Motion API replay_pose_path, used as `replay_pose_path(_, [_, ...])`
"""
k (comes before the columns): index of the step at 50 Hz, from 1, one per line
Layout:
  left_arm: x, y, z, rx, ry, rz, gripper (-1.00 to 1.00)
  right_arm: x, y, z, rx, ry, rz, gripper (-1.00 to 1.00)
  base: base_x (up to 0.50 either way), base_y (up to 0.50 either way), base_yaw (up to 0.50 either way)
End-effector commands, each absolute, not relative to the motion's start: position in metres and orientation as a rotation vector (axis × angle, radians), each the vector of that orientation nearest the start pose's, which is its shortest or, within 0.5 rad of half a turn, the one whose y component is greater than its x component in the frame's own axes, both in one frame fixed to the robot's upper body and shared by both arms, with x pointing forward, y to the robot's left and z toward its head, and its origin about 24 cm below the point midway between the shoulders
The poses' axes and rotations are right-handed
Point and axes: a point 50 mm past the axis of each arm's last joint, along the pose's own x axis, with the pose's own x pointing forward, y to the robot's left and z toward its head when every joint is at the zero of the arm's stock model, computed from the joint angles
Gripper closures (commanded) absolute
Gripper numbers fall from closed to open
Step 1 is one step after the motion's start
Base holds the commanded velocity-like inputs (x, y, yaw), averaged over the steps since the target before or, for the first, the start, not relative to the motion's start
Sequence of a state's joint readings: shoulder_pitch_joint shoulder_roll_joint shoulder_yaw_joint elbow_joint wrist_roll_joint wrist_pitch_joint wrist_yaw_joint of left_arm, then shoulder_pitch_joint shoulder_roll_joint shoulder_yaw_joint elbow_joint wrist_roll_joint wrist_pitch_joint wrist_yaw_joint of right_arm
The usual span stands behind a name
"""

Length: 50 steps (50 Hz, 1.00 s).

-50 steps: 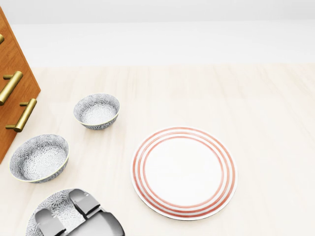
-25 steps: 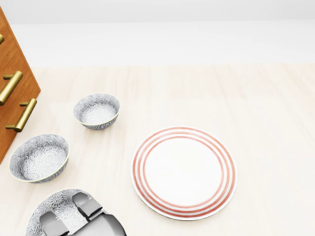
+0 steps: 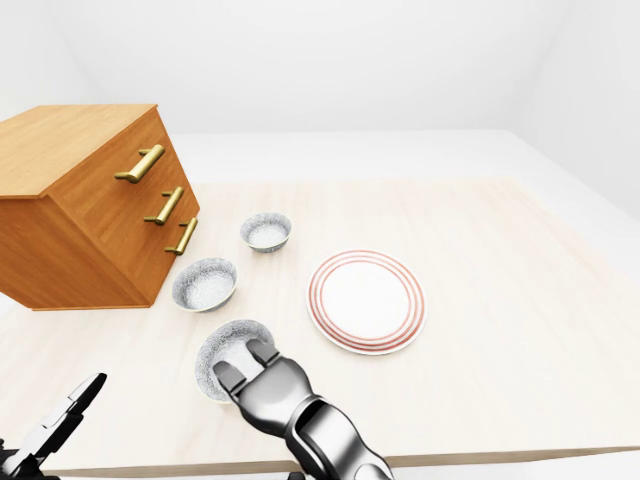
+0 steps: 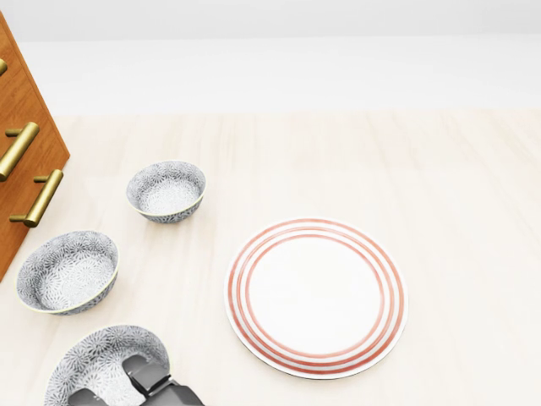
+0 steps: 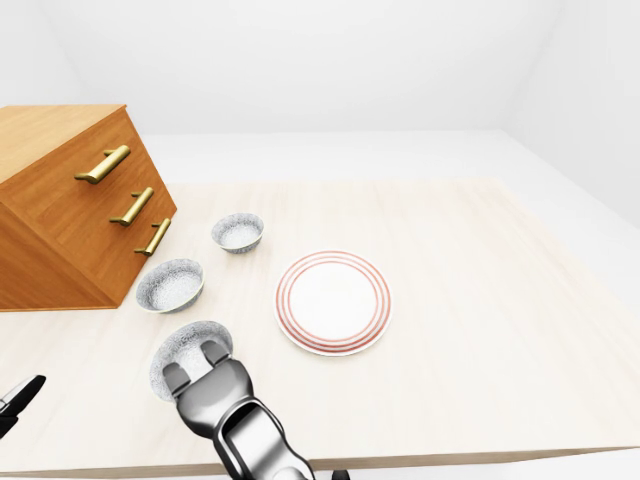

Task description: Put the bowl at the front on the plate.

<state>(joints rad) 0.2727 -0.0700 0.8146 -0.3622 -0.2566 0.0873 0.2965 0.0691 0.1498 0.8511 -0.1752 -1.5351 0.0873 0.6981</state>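
The patterned grey bowl nearest me point(image 4: 97, 355) sits on the pale wooden table at the bottom left of the head view. My right hand point(image 3: 245, 368), silver, reaches in from the bottom edge. Two of its fingers point(image 3: 262, 356) lie over the bowl's near rim and into its hollow; the thumb is hidden. The white plate with red rings point(image 4: 317, 296) lies bare to the right of the bowl, less than half a bowl's width away. My left hand point(image 3: 50, 430) hangs low at the bottom left of the left-eye view, dark fingers spread, holding nothing.
Two more patterned bowls stand in a row beyond the near one: a middle bowl point(image 4: 68, 272) and a far bowl point(image 4: 166, 192). A wooden chest of drawers point(image 3: 80, 200) with brass handles stands at the left. The table's near edge point(image 3: 500, 455) runs along the bottom.
In the head view my right hand's fingers have drawn back toward the bottom edge, from the bowl's middle to its near rim. The bowl, plate and camera have stayed put.
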Motion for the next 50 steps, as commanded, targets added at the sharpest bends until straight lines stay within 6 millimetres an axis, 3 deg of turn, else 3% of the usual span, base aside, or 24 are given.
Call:
replay_pose_path(1, [0.1,0.332,0.068,-0.09,-0.085,1.147,-1.0,0.154,0.056,0.051,-1.402,-0.169,1.097,-1.0,0.0,0.0,0.0])
replay_pose_path(18, [0.1,0.332,0.069,-0.09,-0.091,1.15,-1.0,0.152,0.06,0.046,-1.394,-0.155,1.132,-1.0,0.0,0.0,0.0])
replay_pose_path(26, [0.1,0.332,0.069,-0.089,-0.089,1.148,-1.0,0.16,0.058,0.051,-1.415,-0.158,1.086,-1.0,0.0,0.0,0.0])
replay_pose_path(50, [0.101,0.332,0.066,-0.096,-0.081,1.146,-1.0,0.173,0.063,0.041,-1.398,-0.089,1.112,-1.0,0.0,0.0,0.0])
